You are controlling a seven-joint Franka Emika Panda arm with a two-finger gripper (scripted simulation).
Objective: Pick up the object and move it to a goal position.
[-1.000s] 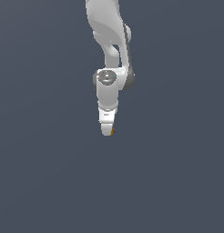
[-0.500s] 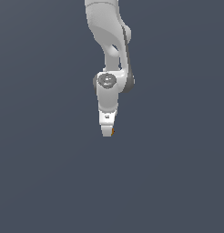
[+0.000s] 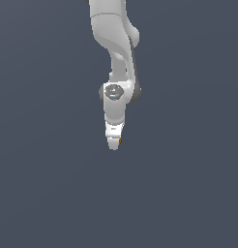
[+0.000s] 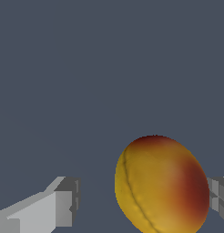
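In the wrist view the object (image 4: 161, 184), an orange-yellow ball with a reddish patch, sits between my gripper (image 4: 141, 198) fingers. It lies against one grey fingertip (image 4: 217, 195), while a gap separates it from the other fingertip (image 4: 66, 202). The jaws stand open around it. In the exterior view the white arm hangs straight down, and the gripper (image 3: 114, 144) points at the grey floor. Only an orange speck of the object (image 3: 120, 142) shows at the fingertips' edge there.
A plain dark grey surface (image 3: 188, 193) fills both views. No other objects, containers or edges are in sight.
The arm and gripper have sunk slightly lower in the exterior view over the last second. The orange speck stays at the fingertips.
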